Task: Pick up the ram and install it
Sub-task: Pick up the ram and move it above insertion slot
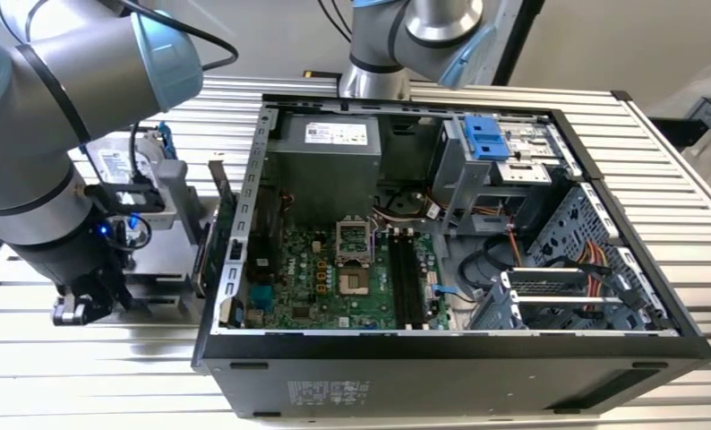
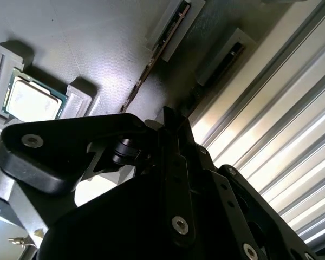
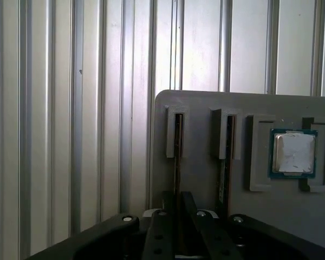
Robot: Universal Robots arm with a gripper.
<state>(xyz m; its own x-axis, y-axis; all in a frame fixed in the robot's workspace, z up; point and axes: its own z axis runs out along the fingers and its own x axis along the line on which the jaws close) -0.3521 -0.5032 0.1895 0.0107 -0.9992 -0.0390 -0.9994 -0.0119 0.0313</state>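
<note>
First wrist view: the gripper (image 3: 177,201) clamps the ram (image 3: 178,141) between its fingers (image 3: 188,207).

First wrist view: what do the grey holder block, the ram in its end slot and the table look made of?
The holder block looks like matte grey plastic: dull, even, with moulded slot frames. The ram, edge-on in its slot, looks like dark circuit board, though little shows. The table looks like bare aluminium: bright, ribbed slats.

support: ribbed metal table (image 1: 81,358) | on it: open computer case (image 1: 451,381), gray holder plate (image 3: 200,179) beside it
</note>
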